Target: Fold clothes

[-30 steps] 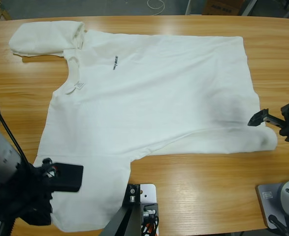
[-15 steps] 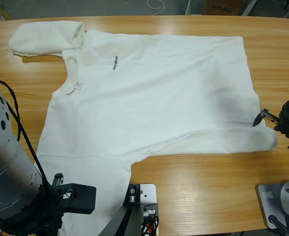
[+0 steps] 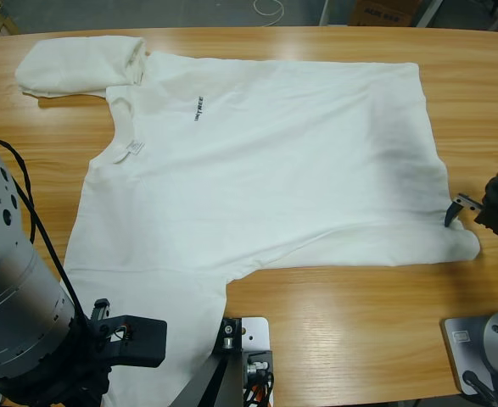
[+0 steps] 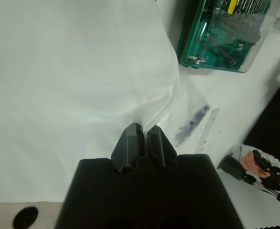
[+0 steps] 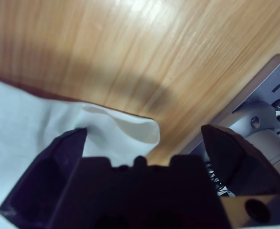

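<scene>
A white T-shirt [image 3: 265,170] with small black lettering [image 3: 199,108] lies spread flat across the wooden table. Its far sleeve sits folded at the far left corner. In the high view my left gripper [image 3: 142,339] is at the spread shirt's near left sleeve. The left wrist view shows that gripper [image 4: 144,136] shut on a fold of the white fabric [image 4: 58,86]. My right gripper [image 3: 484,231] is open at the shirt's near right corner. In the right wrist view that corner [image 5: 125,129] lies between the jaws of the right gripper [image 5: 144,143], which stand wide apart.
Bare wood [image 3: 359,314] runs along the near edge and beside the shirt on the right. A green electronics case [image 4: 221,33] shows in the left wrist view. A cardboard box [image 3: 384,10] stands beyond the table's far edge.
The left arm has swung so its large elbow fills the lower left, and its gripper shifted toward the near edge. The right gripper slid slightly down and right beside the shirt corner.
</scene>
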Motion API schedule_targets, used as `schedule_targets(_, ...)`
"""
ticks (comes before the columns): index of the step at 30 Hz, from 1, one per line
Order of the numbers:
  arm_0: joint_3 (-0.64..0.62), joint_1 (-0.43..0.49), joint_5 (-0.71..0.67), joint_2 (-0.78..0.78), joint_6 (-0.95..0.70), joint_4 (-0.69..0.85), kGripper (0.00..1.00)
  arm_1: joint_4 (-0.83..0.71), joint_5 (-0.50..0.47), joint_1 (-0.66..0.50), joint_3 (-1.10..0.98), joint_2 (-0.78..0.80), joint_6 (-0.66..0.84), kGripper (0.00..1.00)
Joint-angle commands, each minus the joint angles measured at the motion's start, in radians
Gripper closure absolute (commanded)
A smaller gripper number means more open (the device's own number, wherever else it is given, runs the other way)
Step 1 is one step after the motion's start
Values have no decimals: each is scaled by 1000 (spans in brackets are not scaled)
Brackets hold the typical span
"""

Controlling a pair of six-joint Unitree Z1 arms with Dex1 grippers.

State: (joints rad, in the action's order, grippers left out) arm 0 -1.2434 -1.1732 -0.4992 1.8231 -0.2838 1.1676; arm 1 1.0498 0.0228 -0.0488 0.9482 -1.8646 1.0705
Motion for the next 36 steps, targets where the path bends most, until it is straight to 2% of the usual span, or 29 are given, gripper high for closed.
schedule_targets(1,33,-7,-4,16,9,-16,1000,95,-32,-58,24,9,14,0)
schedule_targets(4,33,-6,-1,14,12,-16,1000,181,8,-129,34,91,15,0)
schedule_targets(7,35,-3,-1,12,12,-16,1000,263,67,-239,72,98,50,0)
schedule_targets(11,35,-3,3,5,14,-16,1000,276,94,-330,80,104,117,0)
schedule_targets(17,36,-2,14,5,20,-17,1000,235,25,-334,221,22,112,0)
schedule_targets(22,36,-2,14,5,24,-19,1000,234,32,-357,345,-103,140,0)
schedule_targets(28,36,0,14,7,26,-20,1000,233,48,-384,349,-212,163,0)
schedule_targets(36,36,5,14,10,26,-22,1000,192,72,-391,326,-246,166,0)
